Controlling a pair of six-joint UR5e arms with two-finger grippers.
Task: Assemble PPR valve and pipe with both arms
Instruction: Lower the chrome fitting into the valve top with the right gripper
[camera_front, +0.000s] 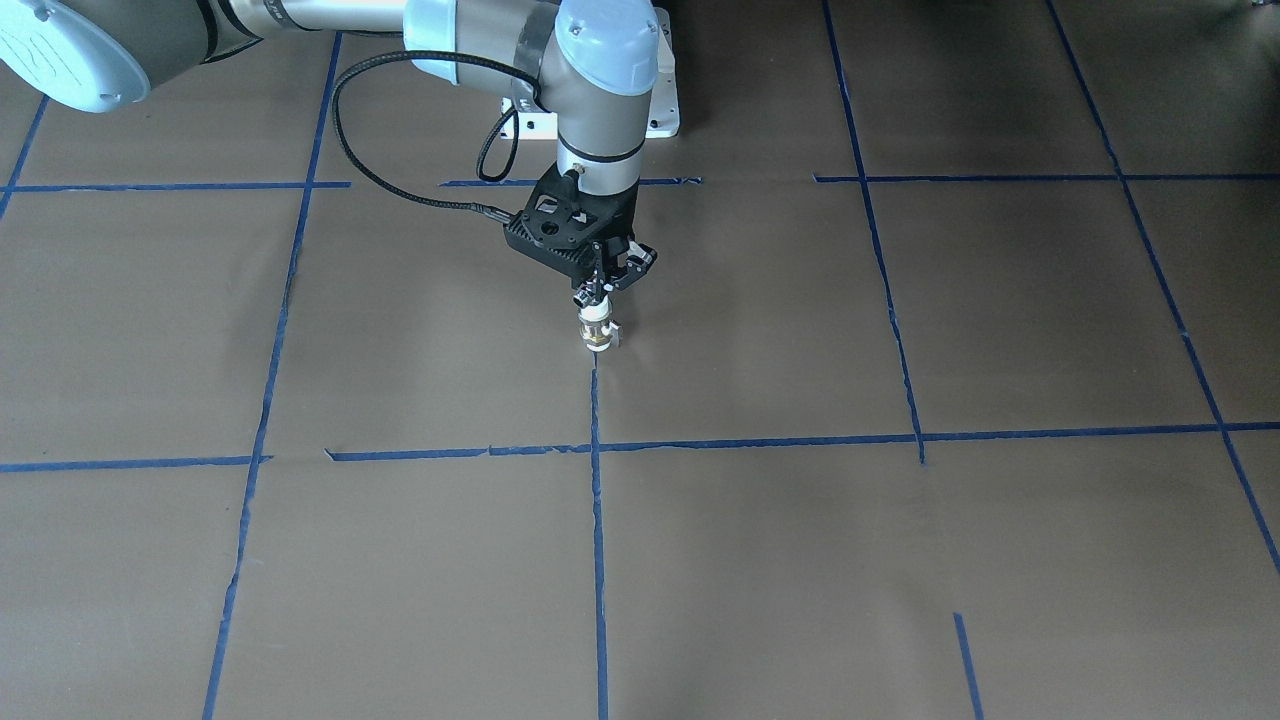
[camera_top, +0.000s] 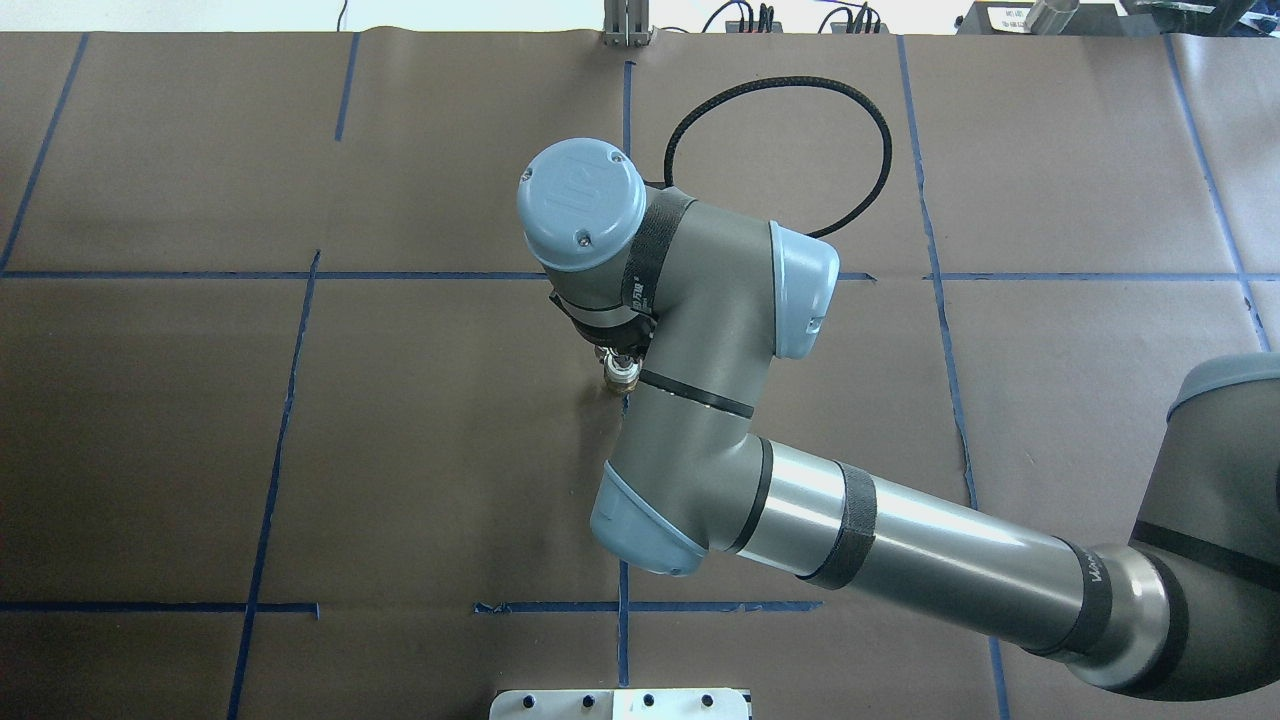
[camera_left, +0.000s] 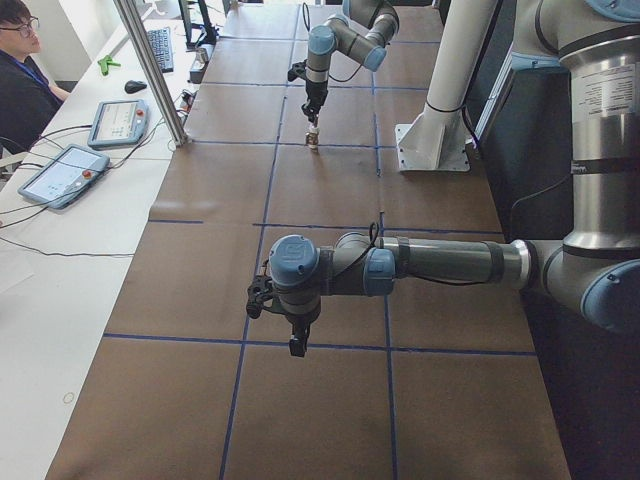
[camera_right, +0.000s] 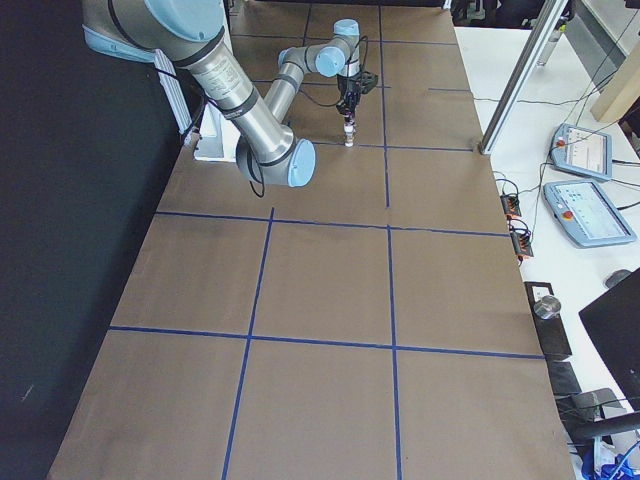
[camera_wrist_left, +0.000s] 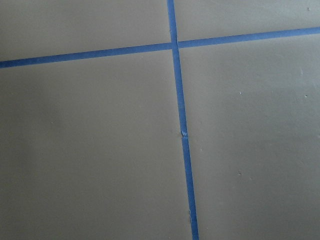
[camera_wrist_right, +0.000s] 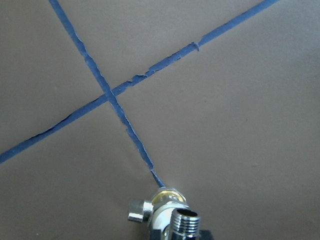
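Right gripper (camera_front: 598, 290): I find its fingers clamped on the pipe (camera_wrist_right: 184, 222), the chrome piece uppermost. The PPR valve (camera_front: 597, 332) sits directly beneath the pipe, touching it and upright. It stands over the tape line that runs from the blue tape cross (camera_front: 596, 447) toward the robot. Its base meets the tabletop (camera_front: 900, 560).

The right arm (camera_top: 900, 550) overhangs that line and hides the fingers from overhead. Its black cable (camera_top: 800, 85) loops near the cross.

Left gripper (camera_left: 297, 345): it hangs above the tabletop, well apart from the cross. I cannot tell whether its fingers are apart or together.

An operator (camera_left: 18, 60) sits off the tabletop, far from the cross.
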